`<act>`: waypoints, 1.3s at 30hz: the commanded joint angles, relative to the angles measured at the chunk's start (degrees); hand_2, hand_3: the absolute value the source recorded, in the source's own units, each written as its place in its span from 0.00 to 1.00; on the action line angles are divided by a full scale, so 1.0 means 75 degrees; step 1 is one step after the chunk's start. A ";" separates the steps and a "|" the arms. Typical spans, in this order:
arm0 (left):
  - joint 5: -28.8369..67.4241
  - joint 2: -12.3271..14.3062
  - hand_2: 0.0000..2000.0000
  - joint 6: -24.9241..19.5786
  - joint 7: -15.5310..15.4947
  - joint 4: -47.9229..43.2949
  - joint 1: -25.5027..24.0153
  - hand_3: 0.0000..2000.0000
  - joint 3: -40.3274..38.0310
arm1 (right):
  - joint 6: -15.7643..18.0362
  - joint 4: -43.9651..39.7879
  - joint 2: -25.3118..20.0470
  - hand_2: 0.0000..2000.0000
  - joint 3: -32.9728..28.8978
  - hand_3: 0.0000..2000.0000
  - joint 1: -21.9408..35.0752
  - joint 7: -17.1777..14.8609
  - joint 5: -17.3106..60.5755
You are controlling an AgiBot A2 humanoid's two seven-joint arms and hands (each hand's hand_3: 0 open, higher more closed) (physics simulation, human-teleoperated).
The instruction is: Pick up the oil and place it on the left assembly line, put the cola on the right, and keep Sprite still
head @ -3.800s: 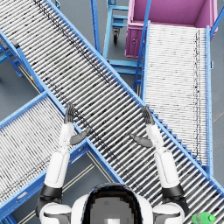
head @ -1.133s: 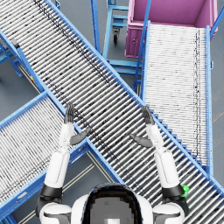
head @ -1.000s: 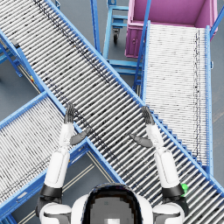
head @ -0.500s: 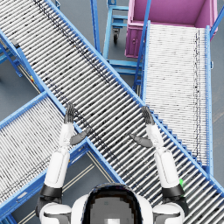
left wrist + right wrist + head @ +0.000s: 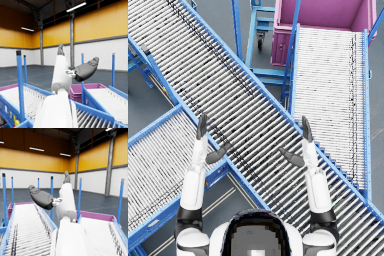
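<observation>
While over the conveyor (image 5: 248, 110), hands (image 5: 208, 142) (image 5: 302, 147) spread.

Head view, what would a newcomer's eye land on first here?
The long blue-framed roller conveyor runs diagonally across the middle. The left hand and right hand hover above it, holding nothing. A magenta bin sits top right, at the far end of a second conveyor.

The left arm (image 5: 193, 185) and right arm (image 5: 318, 192) are showing smooth, glossy white shells, each ringed by a black band (image 5: 189, 216) near the elbow. The left robot hand (image 5: 204, 141) and right robot hand (image 5: 307, 146) are showing pale backs running into dark grey fingers (image 5: 202, 126) and a rounded dark thumb (image 5: 86, 70). A small silvery fitting (image 5: 71, 73) is sitting at the thumb's base, and a tiny stud (image 5: 53, 92) is dotting the forearm.
</observation>
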 commanded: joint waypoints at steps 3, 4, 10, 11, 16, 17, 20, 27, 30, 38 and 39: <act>0.0548 0.0140 0.00 -0.0006 -0.0006 -0.0234 0.0669 0.00 -0.0642 | -0.0006 0.0230 -0.0168 0.00 -0.0495 0.00 0.0470 0.0006 0.0764; 0.0638 0.0148 0.00 -0.0008 -0.0007 -0.0263 0.0737 0.00 -0.0750 | -0.0007 0.0232 -0.0186 0.00 -0.0604 0.00 0.0525 0.0007 0.0890; 0.0833 0.0153 0.00 -0.0010 -0.0010 -0.0158 0.1020 0.00 -0.1457 | -0.0010 0.0241 -0.0239 0.00 -0.1220 0.00 0.0586 0.0010 0.1164; 0.0841 0.0156 0.00 -0.0010 -0.0010 -0.0178 0.1026 0.00 -0.1528 | -0.0010 0.0215 -0.0246 0.00 -0.1345 0.00 0.0580 0.0010 0.1176; 0.0858 0.0170 0.00 -0.0010 -0.0010 -0.0080 0.1041 0.00 -0.1858 | -0.0010 0.0058 -0.0289 0.00 -0.1743 0.00 0.0458 0.0010 0.1199; 0.0859 0.0177 0.00 -0.0010 -0.0010 -0.0061 0.1020 0.00 -0.1921 | -0.0010 -0.0043 -0.0312 0.00 -0.1823 0.00 0.0301 0.0010 0.1201; 0.0860 0.0214 0.00 -0.0010 -0.0010 -0.0068 0.0895 0.00 -0.1849 | -0.0010 -0.0228 -0.0339 0.00 -0.2102 0.00 0.0282 0.0010 0.1203; 0.0860 0.0301 0.00 -0.0010 -0.0010 -0.0231 0.0605 0.00 -0.1922 | -0.0010 -0.0361 -0.0385 0.00 -0.2381 0.00 0.0213 0.0010 0.1203; 0.0860 0.0324 0.00 -0.0010 -0.0010 -0.0302 0.0553 0.00 -0.1829 | -0.0010 -0.0389 -0.0368 0.00 -0.2516 0.00 0.0290 0.0010 0.1203; 0.0861 0.0338 0.00 -0.0010 -0.0010 -0.0224 0.0668 0.00 -0.1719 | -0.0010 -0.0346 -0.0397 0.00 -0.2231 0.00 0.0331 0.0010 0.1203; 0.0861 0.0333 0.00 -0.0010 -0.0010 -0.0181 0.0717 0.00 -0.1736 | -0.0010 -0.0340 -0.0397 0.00 -0.2233 0.00 0.0353 0.0010 0.1203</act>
